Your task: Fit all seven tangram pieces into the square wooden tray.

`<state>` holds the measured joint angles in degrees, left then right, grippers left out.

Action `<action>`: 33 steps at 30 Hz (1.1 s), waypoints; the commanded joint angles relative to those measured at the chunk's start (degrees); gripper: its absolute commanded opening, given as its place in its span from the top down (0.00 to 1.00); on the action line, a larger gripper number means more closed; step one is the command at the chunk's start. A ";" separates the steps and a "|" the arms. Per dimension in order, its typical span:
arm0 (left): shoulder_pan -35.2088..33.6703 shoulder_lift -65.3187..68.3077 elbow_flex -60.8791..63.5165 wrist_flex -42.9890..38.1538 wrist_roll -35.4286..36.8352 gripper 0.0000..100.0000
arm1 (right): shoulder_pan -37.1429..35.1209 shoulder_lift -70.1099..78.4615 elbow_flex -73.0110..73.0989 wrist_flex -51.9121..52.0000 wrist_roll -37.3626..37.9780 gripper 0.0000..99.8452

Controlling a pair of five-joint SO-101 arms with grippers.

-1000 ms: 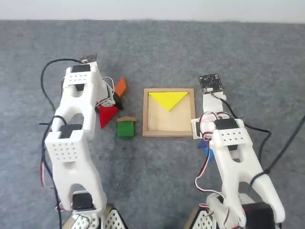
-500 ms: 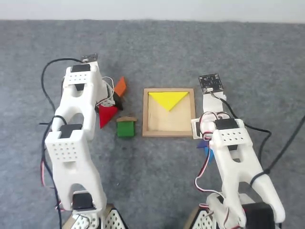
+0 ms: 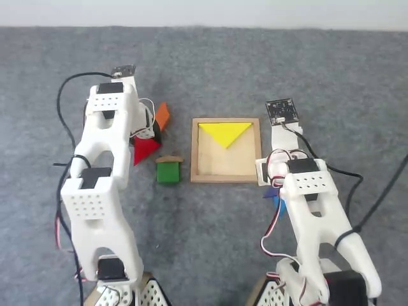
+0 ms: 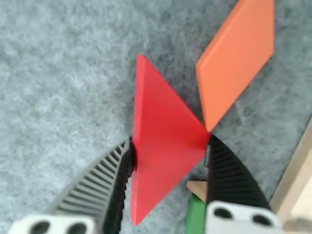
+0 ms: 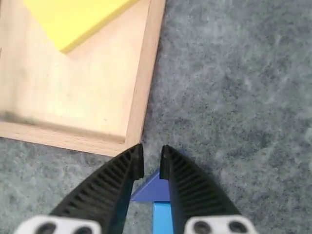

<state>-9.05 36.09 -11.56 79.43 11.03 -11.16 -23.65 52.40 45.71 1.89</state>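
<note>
My left gripper (image 4: pixel 168 163) is shut on the red triangle (image 4: pixel 161 146), one finger on each side of it; the triangle (image 3: pixel 145 149) is left of the square wooden tray (image 3: pixel 194 153). An orange parallelogram (image 4: pixel 236 58) lies just beyond the triangle's tip. The tray (image 5: pixel 146 73) holds a yellow triangle (image 3: pixel 224 132) along its far side. My right gripper (image 5: pixel 151 163) is shut with nothing between its fingers, just outside the tray's near right corner. It hovers over a dark blue piece (image 5: pixel 150 191) and a lighter blue piece (image 5: pixel 161 217).
A green square (image 3: pixel 168 173) with a small tan piece (image 3: pixel 169 159) at its far edge sits between the red triangle and the tray. Everything lies on grey carpet. Cables trail from both arms, with one at the right edge (image 3: pixel 382 191).
The left arm has closed its gripper on the red triangle. The right arm has stayed still.
</note>
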 commanded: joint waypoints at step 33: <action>9.23 -13.80 13.93 -10.02 -0.18 0.94 | -0.13 -3.38 -0.53 -0.40 0.88 0.93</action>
<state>0.09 23.87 1.98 71.25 10.77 -11.16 -23.65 52.40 45.71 1.89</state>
